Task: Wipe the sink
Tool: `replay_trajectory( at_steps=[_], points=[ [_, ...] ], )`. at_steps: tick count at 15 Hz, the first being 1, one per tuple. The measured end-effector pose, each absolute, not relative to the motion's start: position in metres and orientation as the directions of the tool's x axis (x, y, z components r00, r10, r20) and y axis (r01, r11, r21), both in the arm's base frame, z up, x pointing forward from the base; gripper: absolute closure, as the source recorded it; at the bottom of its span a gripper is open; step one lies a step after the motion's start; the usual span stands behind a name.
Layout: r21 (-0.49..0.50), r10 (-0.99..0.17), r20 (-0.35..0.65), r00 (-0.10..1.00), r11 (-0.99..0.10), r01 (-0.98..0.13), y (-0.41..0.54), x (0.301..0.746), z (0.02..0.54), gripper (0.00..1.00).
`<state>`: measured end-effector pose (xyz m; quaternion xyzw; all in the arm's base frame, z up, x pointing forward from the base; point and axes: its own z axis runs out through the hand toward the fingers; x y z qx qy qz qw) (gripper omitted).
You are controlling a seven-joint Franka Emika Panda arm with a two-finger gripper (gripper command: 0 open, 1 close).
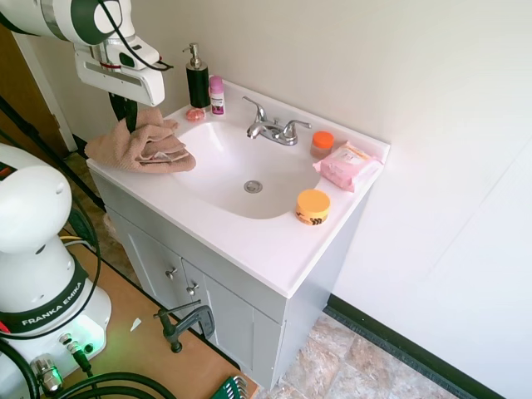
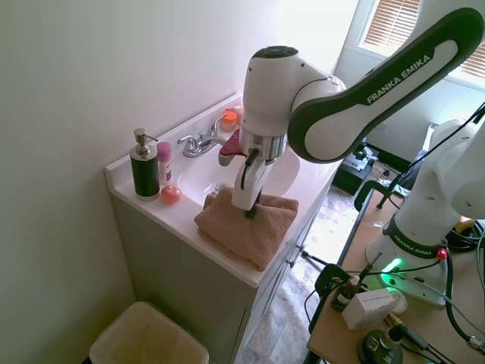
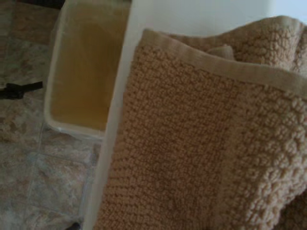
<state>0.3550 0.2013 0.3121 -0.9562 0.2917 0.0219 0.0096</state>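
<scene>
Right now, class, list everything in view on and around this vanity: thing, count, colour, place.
sink: one, white, set in the vanity top
faucet: one, chrome, behind the basin
drain: one, chrome, basin floor
towel: one, tan, crumpled on the counter's end
soap dispenser: one, black, back corner
pink bottle: one, beside the dispenser
orange-lidded jars: two, basin's rim
wipes pack: one, pink, back edge
bin: one, cream, floor beside the cabinet
end effector: one, white with dark fingers, on the towel

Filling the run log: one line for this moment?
phase: at towel | gripper: down on towel, jaws unclear | sink: unwiped, towel on its left rim
</scene>
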Motion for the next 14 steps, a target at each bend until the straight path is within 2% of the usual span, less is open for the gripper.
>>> replay_trajectory(
  at_steps=[6, 11, 14],
  points=[
    [-0.008, -0.546, -0.045, 0.837, -0.837, -0.547, 0.207, 0.361, 0.322, 0.0],
    [-0.045, -0.58, 0.051, 0.813, -0.815, -0.578, 0.181, 0.416, 0.379, 0.0],
    [-0.023, -0.629, 0.082, 0.773, -0.777, -0.629, 0.134, 0.437, 0.386, 0.0]
  ],
)
